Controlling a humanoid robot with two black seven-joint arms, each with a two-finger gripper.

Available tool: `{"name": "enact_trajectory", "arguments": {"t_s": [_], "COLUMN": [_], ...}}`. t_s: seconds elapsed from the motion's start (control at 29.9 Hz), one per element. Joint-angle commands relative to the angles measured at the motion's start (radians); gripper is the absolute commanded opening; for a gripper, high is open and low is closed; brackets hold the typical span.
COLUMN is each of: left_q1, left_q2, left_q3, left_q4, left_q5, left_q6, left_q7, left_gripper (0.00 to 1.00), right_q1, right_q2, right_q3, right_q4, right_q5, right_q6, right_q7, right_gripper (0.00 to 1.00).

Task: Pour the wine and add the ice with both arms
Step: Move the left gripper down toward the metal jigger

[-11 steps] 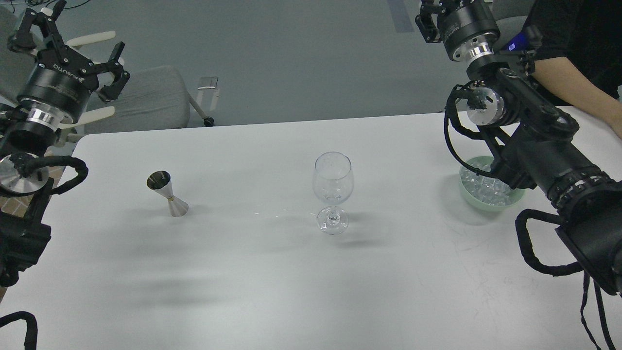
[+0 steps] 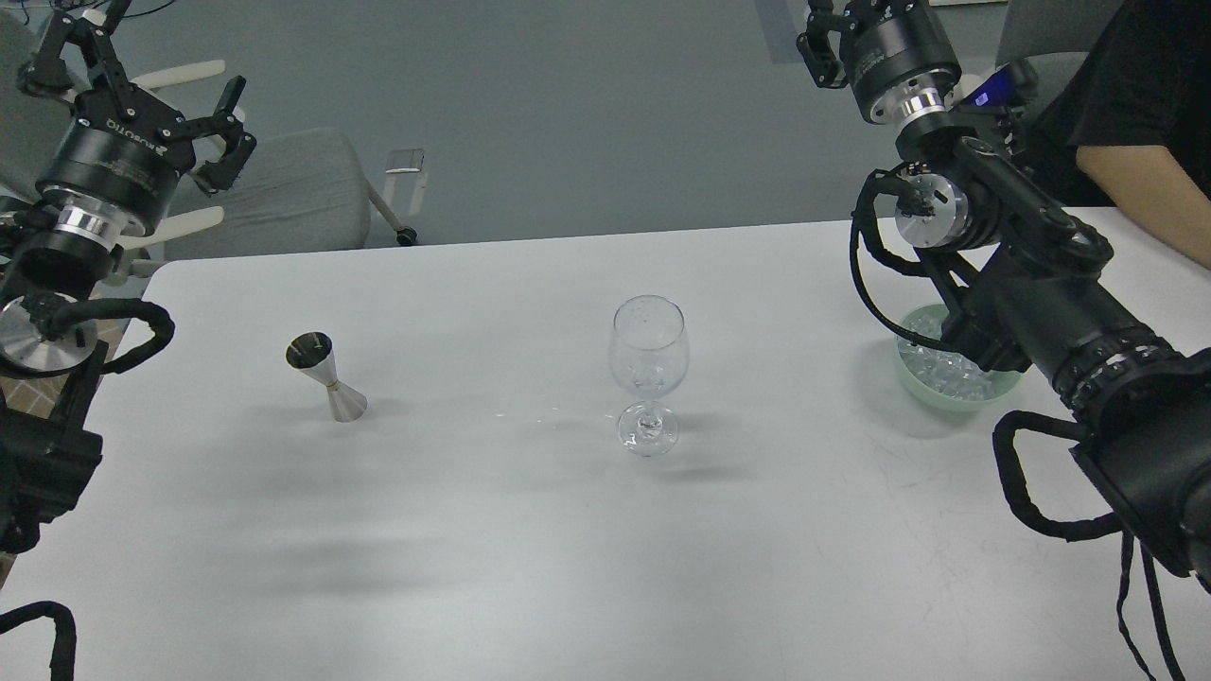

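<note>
Both arms raised and pulled back to the table's far corners, leaving the middle of the white table (image 2: 530,567) free for reaching in; neither carries anything.

Left black two-finger gripper (image 2: 142,71) sits high over the left edge, fingers spread wide and empty. It is on the same side as the small silver hourglass-shaped metal jigger (image 2: 324,376), which stands upright on the table left of centre. Likely the wine measure for that arm. Dark inside its top cup, can't tell if filled.

Right black two-finger gripper (image 2: 818,33) is at the top edge, partly cropped and dark; cannot tell whether its fingers are spread or closed. Its arm crosses over the pale green round bowl (image 2: 960,395), which holds the small clear ice cubes (image 2: 937,371). Bowl sits at the right side, within that arm's reach, part hidden by the forearm.

Clear stemmed wine glass (image 2: 648,374) stands upright mid-table, between jigger and bowl, well apart from both, so either arm can get to it. It looks empty, maybe a few droplets.

Bare human forearm (image 2: 1149,203) at the right edge, off the table's working area. Grey chair (image 2: 284,194) behind the far left corner.

Judgement: nothing poured or added yet; task at its start.
</note>
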Motion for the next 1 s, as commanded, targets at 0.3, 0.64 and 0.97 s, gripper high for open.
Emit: {"name": "enact_trajectory", "arguments": {"t_s": [0.3, 0.64, 0.97], "left_q1": [-0.019, -0.022, -0.022], "left_q2": [-0.037, -0.046, -0.059], "left_q3": [0.004, 0.049, 0.072], "left_q4": [0.074, 0.111, 0.108], "left_q5": [0.001, 0.073, 0.079], "left_q6": [0.042, 0.042, 0.042], "left_q7": [0.009, -0.018, -0.049], "left_gripper": [0.99, 0.99, 0.99], "right_q1": [-0.006, -0.020, -0.035], "right_q2": [0.000, 0.000, -0.009], "right_q3": [-0.001, 0.000, -0.003], "right_q4": [-0.004, -0.004, -0.007], "right_q5": [0.000, 0.000, 0.000], "right_q6": [0.008, -0.003, -0.005], "right_q7": [0.000, 0.000, 0.000], "right_gripper": [1.00, 1.00, 1.00]}}
